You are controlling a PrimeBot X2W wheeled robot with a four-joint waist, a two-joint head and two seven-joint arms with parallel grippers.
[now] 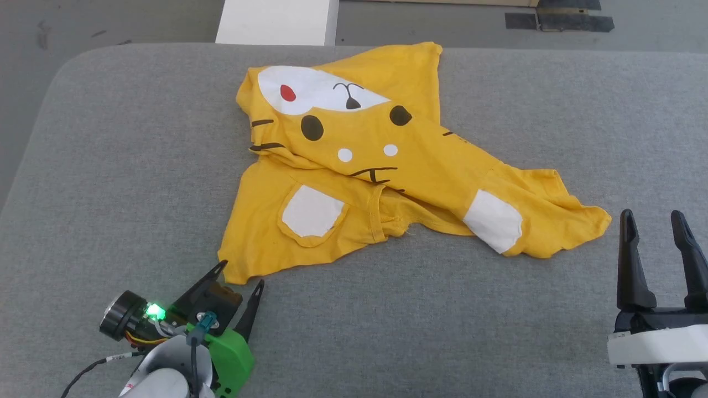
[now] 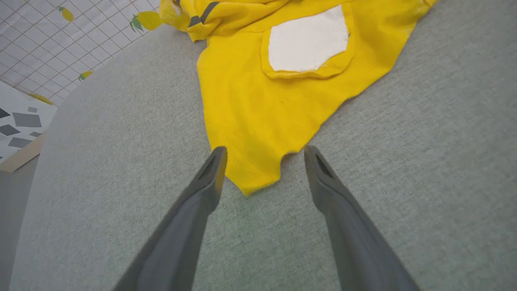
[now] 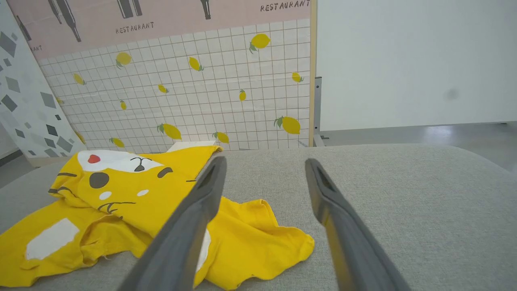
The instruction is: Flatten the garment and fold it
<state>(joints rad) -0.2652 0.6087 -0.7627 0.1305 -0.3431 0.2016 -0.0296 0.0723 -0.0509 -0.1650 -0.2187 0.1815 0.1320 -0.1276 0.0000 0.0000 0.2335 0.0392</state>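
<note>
Straddling near-left corner of shirt (image 1: 431, 166) with left gripper (image 2: 265, 148), wide open, empty, prob lining up a pinch. Right gripper (image 1: 658, 221) open, empty too.

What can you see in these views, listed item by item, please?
garment: one, mustard yellow with white patches, crumpled mid-table
table: one, grey, under the garment
white block: one, white, beyond the table's far edge
tape strips: several, black, floor at far right
lemon-print panel: one, white with yellow lemons, behind the table
left gripper: one, dark, open, straddling the garment's near corner
right gripper: one, dark, open, near right of the garment
</note>
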